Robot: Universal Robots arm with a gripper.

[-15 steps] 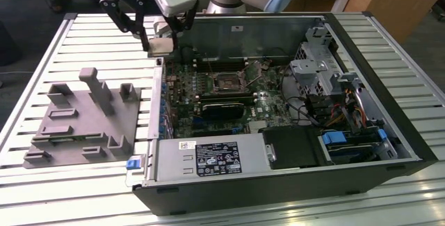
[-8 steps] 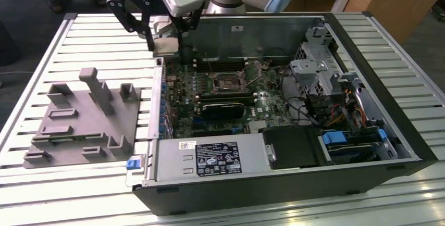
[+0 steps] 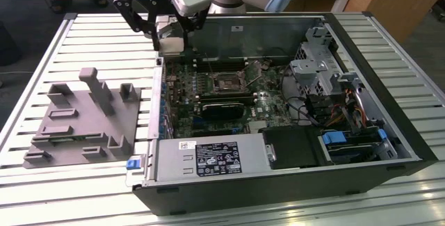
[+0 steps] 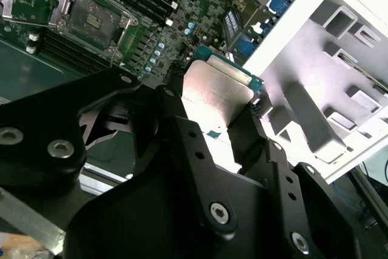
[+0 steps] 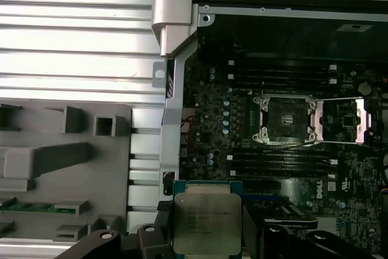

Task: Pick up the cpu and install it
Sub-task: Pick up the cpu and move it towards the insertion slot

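Note:
My gripper (image 3: 169,34) is shut on the cpu (image 4: 215,92), a flat square chip with a silver-grey top plate and a green edge. In both wrist views a black finger (image 4: 176,98) presses against each side of the chip. In the first wrist view the cpu (image 5: 206,222) hangs in my gripper (image 5: 206,218) over the motherboard's edge, near the case wall. The motherboard socket (image 5: 287,119) is uncovered, its metal frame (image 5: 343,119) swung open beside it. In the exterior view I hover above the case's far corner on the exterior view's left, up and left of the socket (image 3: 228,83).
The open computer case (image 3: 375,54) lies on a slatted metal table (image 3: 49,70). A grey fixture tray (image 3: 83,122) with upright blocks sits on the exterior view's left of the case. Memory slots (image 5: 279,162), a black card (image 3: 222,111), a power supply (image 3: 208,158) and cables (image 3: 326,106) surround the socket.

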